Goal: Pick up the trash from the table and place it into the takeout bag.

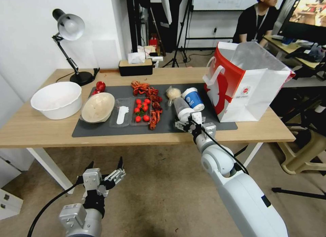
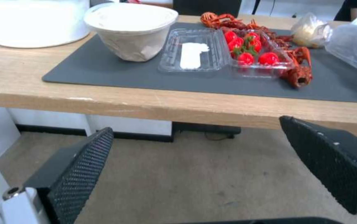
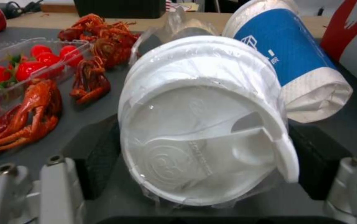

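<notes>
Two cups lie on their sides on the dark grey mat [image 1: 102,130] of the table [image 1: 34,128], side by side near the takeout bag [image 1: 251,90]. One, the clear white-lidded cup [image 3: 203,124], has its long axis running from the table's near edge toward the far side, lid toward the robot; the right gripper [image 1: 194,124] has a pad on each side of it at the lid end, seemingly closed on it. Beside it the blue-white paper cup [image 1: 193,99] lies roughly parallel, just before the bag, which stands upright, its mouth open. A knotted plastic bag [image 1: 173,92] lies behind the cups. The clear clamshell tray [image 1: 130,111] holds several red tomatoes [image 1: 142,109] in one half and a white spoon-like piece in the other. The beige paper bowl [image 1: 97,107] is upright. The left gripper [image 1: 105,177] is held in front of the table edge, fingers spread apart.
</notes>
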